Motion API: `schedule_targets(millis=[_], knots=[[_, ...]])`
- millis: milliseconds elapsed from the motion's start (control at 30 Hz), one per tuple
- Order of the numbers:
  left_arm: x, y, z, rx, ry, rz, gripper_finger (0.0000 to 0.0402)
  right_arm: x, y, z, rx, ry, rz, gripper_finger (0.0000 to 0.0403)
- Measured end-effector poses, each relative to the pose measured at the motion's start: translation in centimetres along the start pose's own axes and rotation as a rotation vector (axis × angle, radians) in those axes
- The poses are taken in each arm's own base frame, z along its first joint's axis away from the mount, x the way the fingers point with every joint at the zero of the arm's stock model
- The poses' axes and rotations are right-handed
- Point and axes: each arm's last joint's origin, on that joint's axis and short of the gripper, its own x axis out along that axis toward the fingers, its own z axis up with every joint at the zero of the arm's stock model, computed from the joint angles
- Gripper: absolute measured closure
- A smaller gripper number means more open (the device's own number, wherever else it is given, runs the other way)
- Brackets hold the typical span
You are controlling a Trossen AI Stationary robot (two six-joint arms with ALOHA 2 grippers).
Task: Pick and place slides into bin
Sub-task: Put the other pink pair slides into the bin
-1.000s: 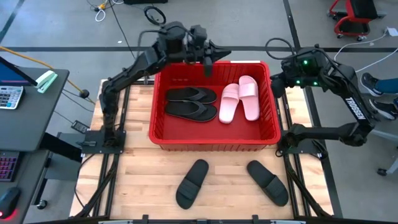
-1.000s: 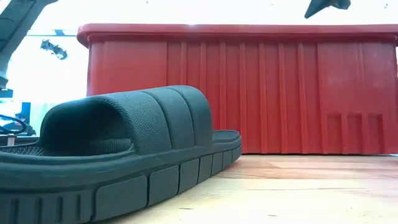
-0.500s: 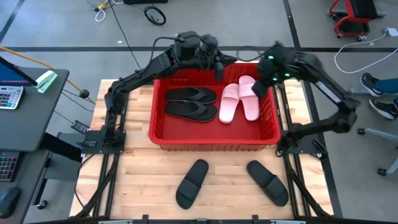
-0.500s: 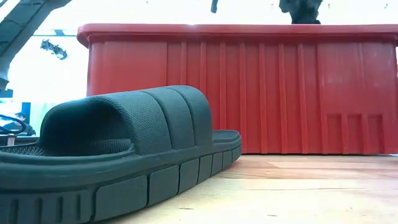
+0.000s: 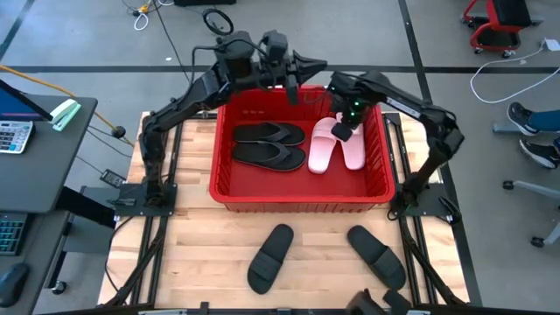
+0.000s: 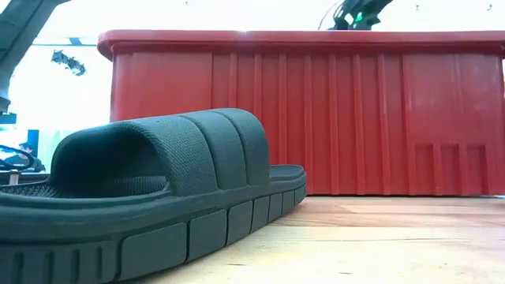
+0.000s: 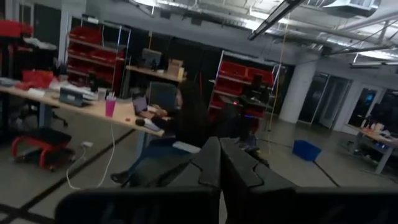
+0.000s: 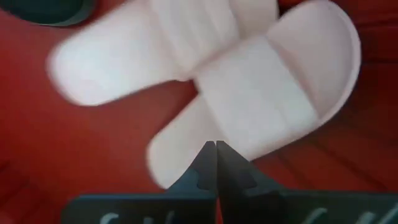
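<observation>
A desk (image 5: 39,166) with a calculator (image 5: 13,136) stands left of the wooden table (image 5: 201,254). The left gripper (image 5: 293,90), fingers pressed together and empty, hangs over the far rim of the red bin (image 5: 302,194), which holds two black flip-flops (image 5: 269,144) and two pink slides (image 5: 337,140). The right gripper (image 5: 343,131), also closed and empty, hovers over the pink pair. Two black slides (image 5: 269,255) lie on the near boards. Beyond, a person (image 7: 186,118) sits at a workbench among red shelves (image 7: 249,78).
</observation>
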Motion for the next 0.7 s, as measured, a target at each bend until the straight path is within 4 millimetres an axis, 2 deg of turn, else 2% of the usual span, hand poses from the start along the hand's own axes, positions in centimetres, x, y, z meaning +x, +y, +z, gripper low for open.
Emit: schedule_targets(millis=[133,400,533,700], knots=[[-0.4,-0.8,0.6,0.026,-0.017,-0.017,0.0396,2.4,-1.0,1.2,0.055,0.082,-0.122,0.0403],[-0.7,-2.1,0.7,0.034,-0.014,-0.046,0.0392,6.2,-3.0,2.7,0.114,0.191,-0.152,0.0403],[-0.6,-2.4,0.6,0.037,-0.010,-0.054,0.0398,7.3,-3.1,3.0,0.114,0.219,-0.157,0.0403],[-0.6,-2.3,0.5,0.046,0.002,-0.049,0.0391,8.7,-2.4,2.7,0.086,0.236,-0.183,0.0403]])
